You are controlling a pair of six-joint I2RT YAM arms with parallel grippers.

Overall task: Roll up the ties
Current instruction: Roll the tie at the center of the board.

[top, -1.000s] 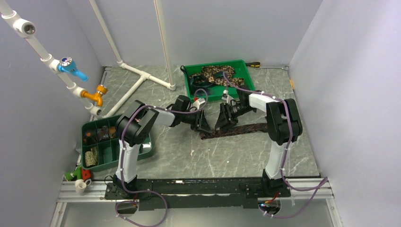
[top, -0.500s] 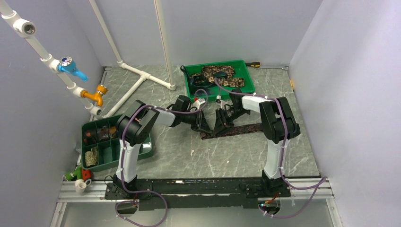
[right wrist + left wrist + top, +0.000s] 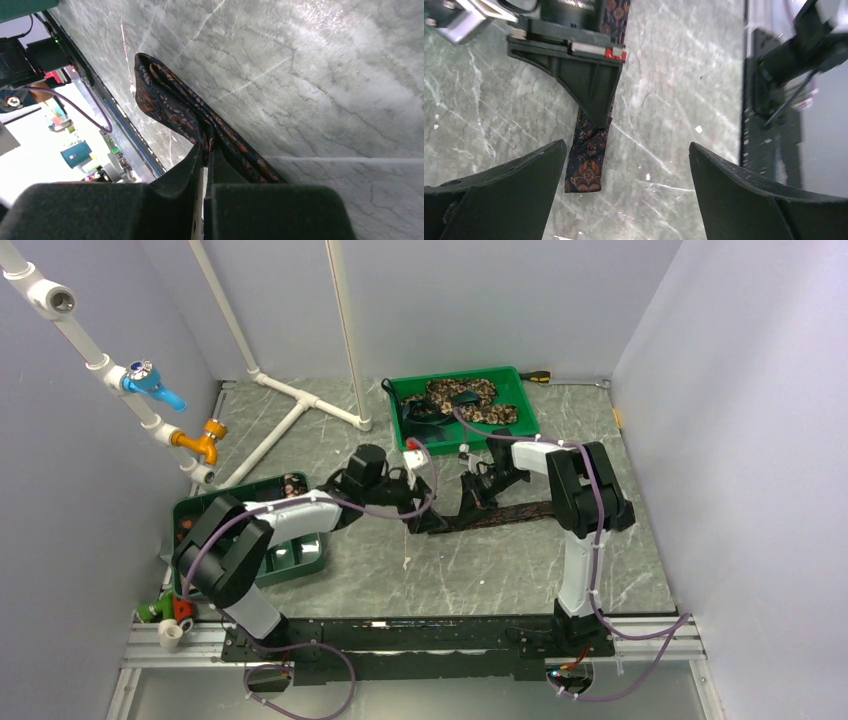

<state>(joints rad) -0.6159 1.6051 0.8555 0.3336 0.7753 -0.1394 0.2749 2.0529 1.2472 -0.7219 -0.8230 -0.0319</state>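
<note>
Your right fingers (image 3: 175, 200) were pressed together on the dark brown patterned fabric necktie (image 3: 167, 105), pinching up a fold close to its end. The rest of the necktie lay flat on the grey marbled table (image 3: 310, 75), trailing behind those fingers. Your left fingers (image 3: 499, 195) stood wide apart with nothing between them, and the necktie's end lay just beside one of them.

Judgement: roll barely begun. To do it well, close the left fingers on the loose end, keep its edges square, turn tightly, and hold the free length straight so the coil does not skew.
</note>
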